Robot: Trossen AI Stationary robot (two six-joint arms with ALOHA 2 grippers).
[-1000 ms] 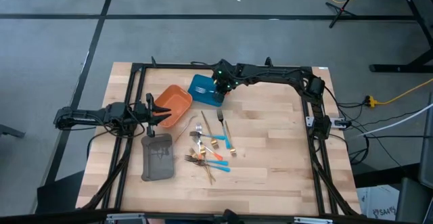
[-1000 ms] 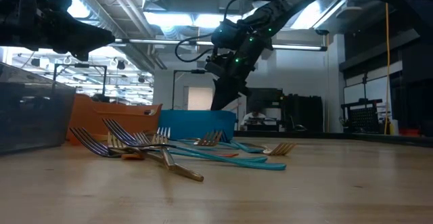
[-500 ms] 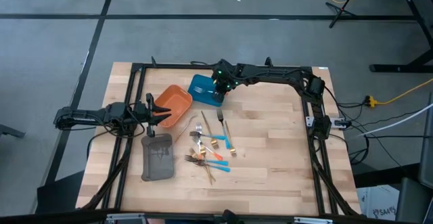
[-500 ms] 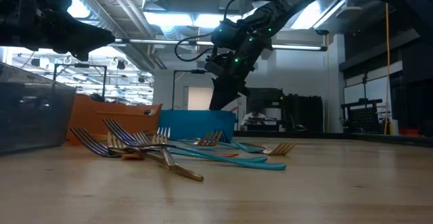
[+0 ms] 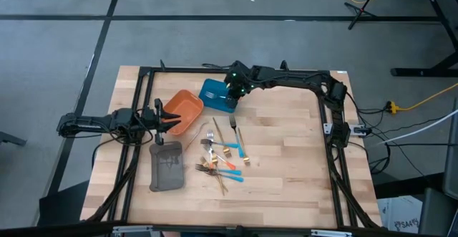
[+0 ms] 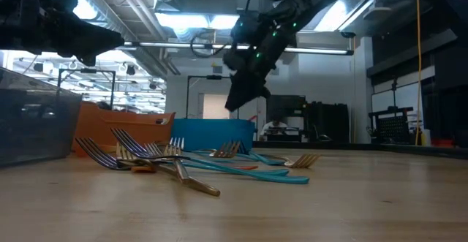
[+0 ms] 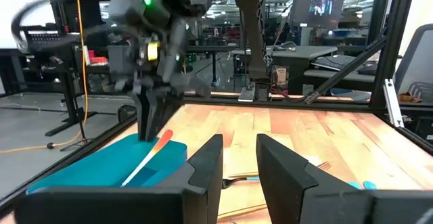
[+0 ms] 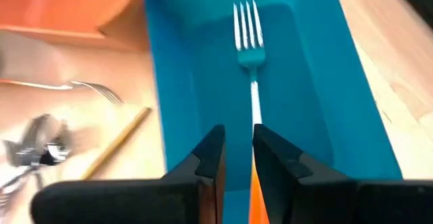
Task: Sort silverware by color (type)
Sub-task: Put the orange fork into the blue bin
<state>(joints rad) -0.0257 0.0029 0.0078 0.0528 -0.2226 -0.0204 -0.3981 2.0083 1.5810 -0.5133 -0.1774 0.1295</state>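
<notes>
Blue tray (image 5: 215, 94) now holds a fork (image 8: 249, 31) lying flat, tines away from the right gripper (image 6: 245, 96), which has risen higher above it than a second ago, fingers slightly parted and empty. The right wrist view shows that fork; the high view shows remaining silverware (image 5: 223, 158) mid-table and the left gripper (image 5: 172, 119) waiting, part-open, at the orange tray (image 5: 184, 108).

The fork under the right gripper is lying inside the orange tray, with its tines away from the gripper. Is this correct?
Not quite. The fork lies inside the blue tray, not the orange tray beside it; the right wrist view shows this. The rest holds: it is below the right gripper, tines pointing away from it.
</notes>
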